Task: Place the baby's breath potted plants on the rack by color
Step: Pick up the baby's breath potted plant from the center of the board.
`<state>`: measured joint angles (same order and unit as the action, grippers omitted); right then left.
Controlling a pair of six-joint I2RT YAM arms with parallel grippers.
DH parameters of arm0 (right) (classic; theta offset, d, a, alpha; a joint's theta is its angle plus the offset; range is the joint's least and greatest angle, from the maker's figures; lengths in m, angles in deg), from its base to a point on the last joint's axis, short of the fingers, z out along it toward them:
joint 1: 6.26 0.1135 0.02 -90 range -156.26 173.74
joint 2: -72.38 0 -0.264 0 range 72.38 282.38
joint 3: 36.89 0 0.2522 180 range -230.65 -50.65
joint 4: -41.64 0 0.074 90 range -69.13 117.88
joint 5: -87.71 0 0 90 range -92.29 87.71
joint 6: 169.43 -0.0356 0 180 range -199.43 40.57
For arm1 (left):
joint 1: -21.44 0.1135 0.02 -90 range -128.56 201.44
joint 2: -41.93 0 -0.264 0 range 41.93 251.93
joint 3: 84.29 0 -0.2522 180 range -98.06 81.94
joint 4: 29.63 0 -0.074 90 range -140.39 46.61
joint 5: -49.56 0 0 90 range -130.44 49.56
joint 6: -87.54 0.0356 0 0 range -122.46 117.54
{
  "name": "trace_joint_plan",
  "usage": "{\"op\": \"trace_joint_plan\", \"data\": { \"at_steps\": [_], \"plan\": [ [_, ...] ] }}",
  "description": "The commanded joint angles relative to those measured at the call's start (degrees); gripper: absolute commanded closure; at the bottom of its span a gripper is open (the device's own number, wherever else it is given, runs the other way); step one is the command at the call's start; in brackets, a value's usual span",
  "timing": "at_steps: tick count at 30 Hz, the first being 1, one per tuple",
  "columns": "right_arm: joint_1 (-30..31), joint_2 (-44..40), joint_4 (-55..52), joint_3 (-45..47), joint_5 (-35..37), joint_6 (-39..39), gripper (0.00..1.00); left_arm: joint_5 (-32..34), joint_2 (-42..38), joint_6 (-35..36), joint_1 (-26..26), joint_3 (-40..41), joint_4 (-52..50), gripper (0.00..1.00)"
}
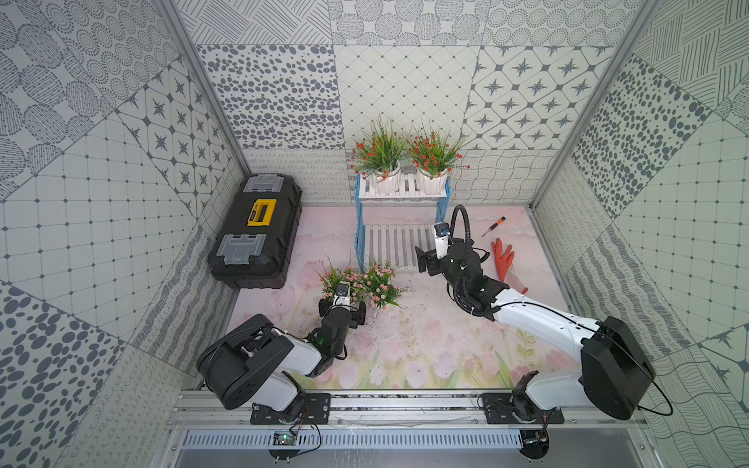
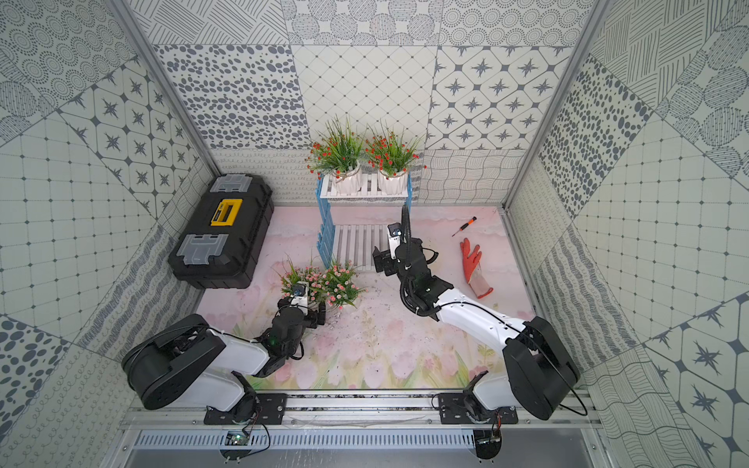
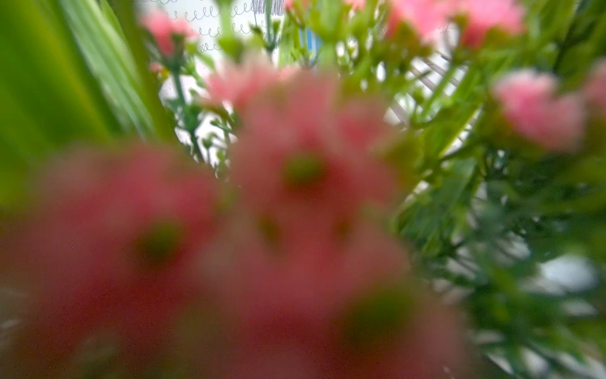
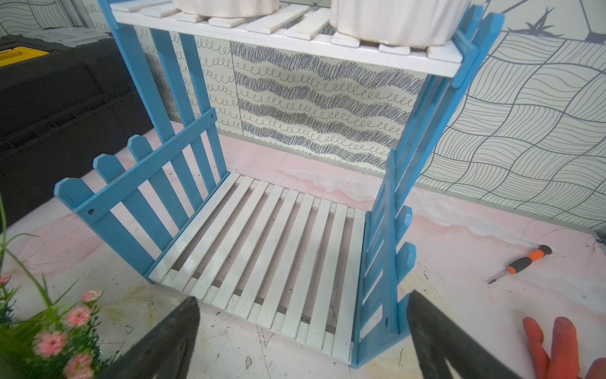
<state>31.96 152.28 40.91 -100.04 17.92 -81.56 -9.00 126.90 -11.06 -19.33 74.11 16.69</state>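
At the desk's (image 1: 425, 348) far edge stands the rack (image 1: 399, 243), its upper shelf carrying the left red plant (image 1: 381, 156) and the right red plant (image 1: 431, 158), upright and side by side; just off the rack's near left corner, on the desk, sit the left pink plant (image 1: 334, 279) and the right pink plant (image 1: 383, 283), leaves touching. The left claw (image 1: 343, 308) is buried in the left pink plant's foliage; its wrist view shows only blurred blossoms, but it is released; the right claw (image 4: 301, 297) hangs before the rack's lower shelf, released and empty.
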Motion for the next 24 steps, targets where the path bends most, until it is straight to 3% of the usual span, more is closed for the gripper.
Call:
{"op": "trace_joint_plan", "data": {
  "at_steps": [1, 8, 12, 18, 24],
  "plan": [
    [-0.08, 0.1, 1.48, 0.33, 0.01, -0.07, 0.02, 2.58, 2.69, 2.37, 0.17, -0.07, 12.5, 0.03],
    [-0.09, 0.87, 1.4, 0.34, -0.26, -0.58, 0.02, 3.32, 6.01, 3.68, 0.61, -0.17, 16.24, 0.07],
    [-0.13, 0.91, 1.32, 0.19, -0.26, -0.67, 0.02, 3.39, 6.57, 3.51, 0.61, -0.07, 16.74, 0.14],
    [-0.16, 0.87, 1.16, 0.47, -0.08, -0.92, 0.02, 3.53, 5.05, 3.33, 0.61, -0.07, 14.88, 0.24],
    [-0.13, 0.81, 1.29, 0.69, 0.27, -1.12, 0.02, 4.24, 3.16, 2.96, 0.67, 0.02, 12.84, 0.27]
  ]
}}
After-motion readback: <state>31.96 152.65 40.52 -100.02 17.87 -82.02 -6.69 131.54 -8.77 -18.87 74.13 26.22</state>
